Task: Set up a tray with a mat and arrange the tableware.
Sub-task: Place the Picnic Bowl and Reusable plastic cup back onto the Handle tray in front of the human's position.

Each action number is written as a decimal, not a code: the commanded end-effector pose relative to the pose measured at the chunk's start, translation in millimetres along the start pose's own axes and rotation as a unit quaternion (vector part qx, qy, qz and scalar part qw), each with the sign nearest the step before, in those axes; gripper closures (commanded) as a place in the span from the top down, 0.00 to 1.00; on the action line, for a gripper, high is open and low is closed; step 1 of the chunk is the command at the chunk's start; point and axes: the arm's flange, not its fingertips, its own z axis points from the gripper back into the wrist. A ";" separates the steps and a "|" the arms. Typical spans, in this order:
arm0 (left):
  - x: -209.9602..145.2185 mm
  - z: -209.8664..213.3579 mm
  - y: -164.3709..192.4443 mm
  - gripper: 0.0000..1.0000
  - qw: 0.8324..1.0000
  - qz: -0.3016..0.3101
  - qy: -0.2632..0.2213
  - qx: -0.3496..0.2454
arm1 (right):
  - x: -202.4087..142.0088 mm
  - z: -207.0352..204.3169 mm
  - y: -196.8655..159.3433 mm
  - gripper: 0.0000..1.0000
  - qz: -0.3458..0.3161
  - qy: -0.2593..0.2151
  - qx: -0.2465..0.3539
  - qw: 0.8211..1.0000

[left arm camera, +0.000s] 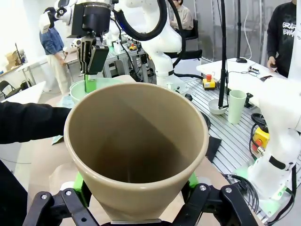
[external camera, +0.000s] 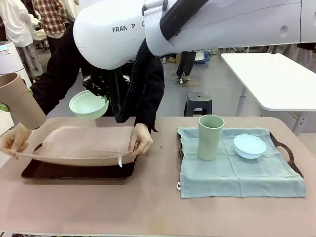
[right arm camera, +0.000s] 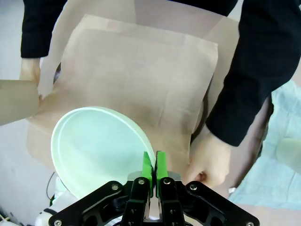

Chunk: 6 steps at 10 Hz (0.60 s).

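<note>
Tan cup [left arm camera: 136, 150] is clamped low between left gripper [left arm camera: 136, 200] fingers; green bowl [right arm camera: 101, 150] rim is pinched by right gripper [right arm camera: 152, 172]. Both judged light, stiff, slippery.

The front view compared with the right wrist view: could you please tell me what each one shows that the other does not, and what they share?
Front view alone: the blue bowl standing on the blue-green mat over the right tray, and the dark left tray.

Right wrist view alone: the right gripper's green pads pinching the rim of the mint bowl.

Both: the right gripper holding the mint bowl, the tan cup, the pale green cup, the blue-green mat, the tan mat and the person's hands spreading it.
</note>
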 end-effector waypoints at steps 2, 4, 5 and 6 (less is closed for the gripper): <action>4.3 -0.8 -0.6 0.00 1.000 -0.005 0.003 0.002 | 0.7 -0.6 0.4 0.00 0.006 -0.007 -0.007 1.000; 4.3 -0.8 -0.6 0.00 1.000 -0.005 0.003 0.002 | 0.7 -0.6 0.4 0.00 0.006 -0.007 -0.007 1.000; 4.3 -0.8 -0.6 0.00 1.000 -0.005 0.003 0.002 | 0.7 -0.6 0.4 0.00 0.006 -0.007 -0.007 1.000; 4.3 -0.8 -0.6 0.00 1.000 -0.005 0.003 0.002 | 0.7 -0.6 0.4 0.00 0.006 -0.007 -0.007 1.000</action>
